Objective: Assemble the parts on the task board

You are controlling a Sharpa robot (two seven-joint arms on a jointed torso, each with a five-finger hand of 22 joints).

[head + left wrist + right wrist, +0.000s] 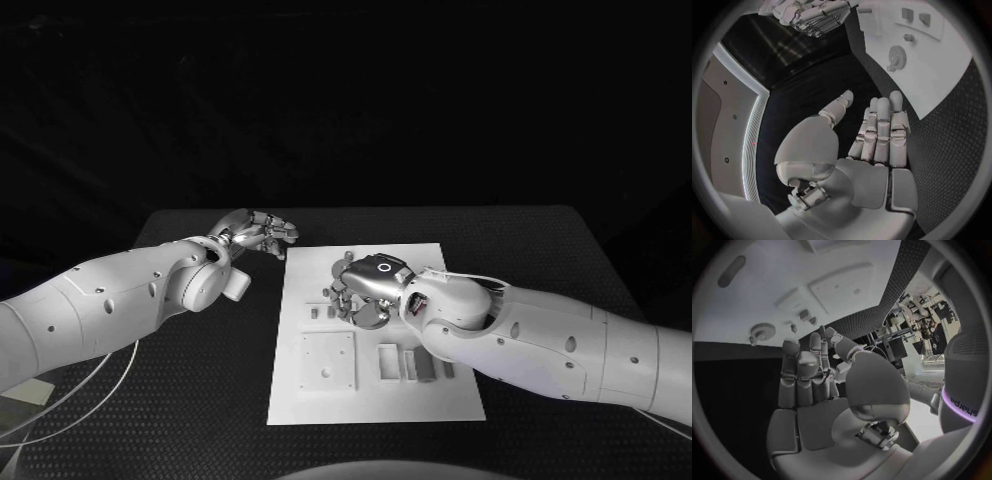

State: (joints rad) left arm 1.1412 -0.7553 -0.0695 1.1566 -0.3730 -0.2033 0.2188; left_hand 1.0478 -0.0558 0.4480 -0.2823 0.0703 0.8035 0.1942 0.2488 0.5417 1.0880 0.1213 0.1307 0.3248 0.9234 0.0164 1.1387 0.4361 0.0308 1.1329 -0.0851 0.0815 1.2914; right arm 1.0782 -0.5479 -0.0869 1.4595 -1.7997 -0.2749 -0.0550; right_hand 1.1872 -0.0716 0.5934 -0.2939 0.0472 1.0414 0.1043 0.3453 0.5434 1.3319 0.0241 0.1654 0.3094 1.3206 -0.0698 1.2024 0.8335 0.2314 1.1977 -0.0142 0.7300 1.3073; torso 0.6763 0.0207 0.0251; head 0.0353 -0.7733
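Left hand (257, 233) hovering off the task board (433, 400) far-left corner, fingers (879, 131) apart, empty. Right hand (368, 288) above board middle, fingers mostly closed.

left arm (108, 300): smooth white shell in rounded segments, small dark screw holes dotted along it, a round white cap at the wrist.
right arm (555, 340): same white casing with dark screw dots; a small dark panel with red marking near the wrist.
left hand (873, 135): silver-grey metal, segmented fingers, flat grey pads on palm and fingers.
right hand (817, 385): silver, jointed, grey padded palm; domed thumb base.
cables (72, 395): thin white, beside the left arm.
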